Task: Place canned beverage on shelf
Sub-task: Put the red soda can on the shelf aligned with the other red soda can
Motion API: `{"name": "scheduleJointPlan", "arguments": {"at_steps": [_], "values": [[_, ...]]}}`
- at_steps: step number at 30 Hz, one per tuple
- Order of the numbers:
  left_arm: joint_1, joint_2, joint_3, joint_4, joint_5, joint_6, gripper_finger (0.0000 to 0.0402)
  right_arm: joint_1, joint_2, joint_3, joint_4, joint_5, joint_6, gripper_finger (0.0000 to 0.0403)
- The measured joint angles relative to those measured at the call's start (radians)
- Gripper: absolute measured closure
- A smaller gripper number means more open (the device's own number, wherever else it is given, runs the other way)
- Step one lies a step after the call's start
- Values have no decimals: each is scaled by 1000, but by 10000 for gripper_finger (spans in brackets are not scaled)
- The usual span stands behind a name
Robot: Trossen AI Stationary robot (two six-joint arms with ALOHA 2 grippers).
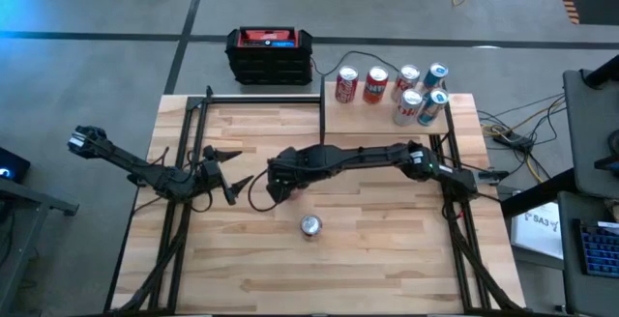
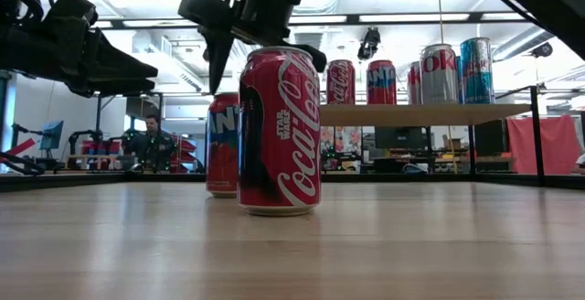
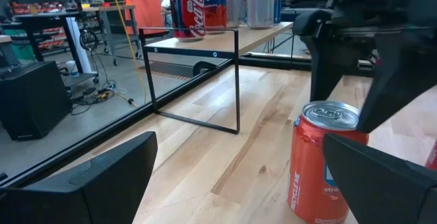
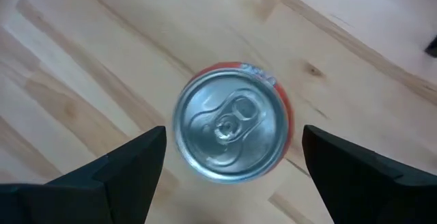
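An orange Fanta can (image 4: 229,125) stands upright on the wooden tabletop near its middle, also seen in the low view (image 2: 222,144) and the left wrist view (image 3: 321,169). My right gripper (image 1: 278,189) hangs just above it, pointing steeply down. It is open, with one finger on either side of the can's top and touching nothing. The shelf (image 1: 387,116), a pale board on black posts at the far right, carries several upright cans. My left gripper (image 1: 235,172) waits open at the left, level, facing the Fanta can.
A red Coca-Cola can (image 1: 309,225) stands upright nearer the table's front edge, close to the Fanta can. A black-and-red box (image 1: 270,54) sits beyond the far edge. A person (image 2: 151,140) sits in the room behind the table.
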Motion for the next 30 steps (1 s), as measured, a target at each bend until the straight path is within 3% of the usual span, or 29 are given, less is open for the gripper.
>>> {"name": "scheduleJointPlan", "arguments": {"at_steps": [4, 11, 30], "values": [[0, 0, 0, 0, 0, 0, 2, 2, 0, 0, 11, 21, -18, 64], [0, 0, 0, 0, 0, 0, 2, 2, 0, -10, 33, 29, -18, 7], [0, 0, 0, 0, 0, 0, 2, -9, -1, -134, 159, 25, -51, 3]]}}
